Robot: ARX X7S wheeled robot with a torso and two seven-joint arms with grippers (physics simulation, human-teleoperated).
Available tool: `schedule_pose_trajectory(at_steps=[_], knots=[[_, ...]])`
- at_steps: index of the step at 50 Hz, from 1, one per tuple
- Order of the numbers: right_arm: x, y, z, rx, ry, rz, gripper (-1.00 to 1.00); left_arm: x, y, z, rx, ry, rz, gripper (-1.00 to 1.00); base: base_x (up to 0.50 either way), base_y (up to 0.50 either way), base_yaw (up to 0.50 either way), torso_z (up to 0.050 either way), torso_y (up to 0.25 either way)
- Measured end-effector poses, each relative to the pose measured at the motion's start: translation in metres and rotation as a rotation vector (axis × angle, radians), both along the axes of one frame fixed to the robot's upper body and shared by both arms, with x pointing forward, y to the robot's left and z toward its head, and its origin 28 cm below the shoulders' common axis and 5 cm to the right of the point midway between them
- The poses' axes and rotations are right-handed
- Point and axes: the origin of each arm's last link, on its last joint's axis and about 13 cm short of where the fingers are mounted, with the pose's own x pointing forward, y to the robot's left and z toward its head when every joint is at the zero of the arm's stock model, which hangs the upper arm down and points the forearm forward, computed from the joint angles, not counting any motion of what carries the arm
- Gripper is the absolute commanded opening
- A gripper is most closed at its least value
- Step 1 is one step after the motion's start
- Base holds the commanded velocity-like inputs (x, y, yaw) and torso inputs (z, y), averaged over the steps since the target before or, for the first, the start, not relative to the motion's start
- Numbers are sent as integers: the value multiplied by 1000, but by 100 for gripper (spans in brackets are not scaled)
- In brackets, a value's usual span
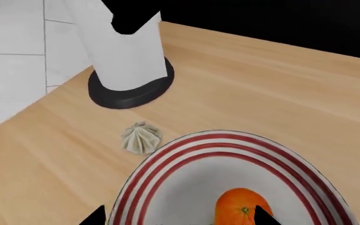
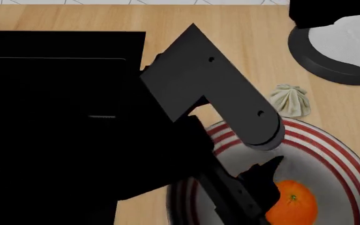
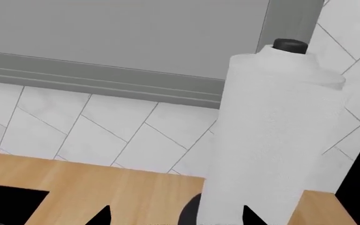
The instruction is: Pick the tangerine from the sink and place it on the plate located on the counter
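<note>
The tangerine point(image 1: 241, 209) point(image 2: 292, 202) lies on the grey centre of the red-and-white striped plate point(image 1: 186, 154) point(image 2: 336, 147), which rests on the wooden counter point(image 1: 261, 89). My left gripper point(image 1: 181, 216) hangs open just above the plate. Its two fingertips stand far apart, and the fruit sits next to one of them, not clamped. The black sink point(image 2: 42, 117) fills the left of the head view; my left arm point(image 2: 211, 93) reaches from over it to the plate. My right gripper point(image 3: 176, 216) is open with nothing between its tips, facing the white paper roll point(image 3: 273, 131).
A small ridged beige bulb point(image 1: 141, 137) point(image 2: 290, 100) lies on the counter between the plate and the roll's round black base point(image 1: 130, 91) point(image 2: 330, 61). White tiled wall point(image 3: 105, 126) runs behind the counter. The sink edge point(image 1: 292, 26) borders the worktop.
</note>
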Motion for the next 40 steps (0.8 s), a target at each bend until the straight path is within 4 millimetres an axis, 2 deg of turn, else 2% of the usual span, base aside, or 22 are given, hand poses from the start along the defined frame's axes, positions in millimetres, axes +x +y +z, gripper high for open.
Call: schedule_pose_trajectory(at_steps=[40], knots=[[-8, -23, 1, 6, 22, -173, 100, -18, 42, 27, -82, -98, 330, 100, 0, 0, 0, 0, 0]])
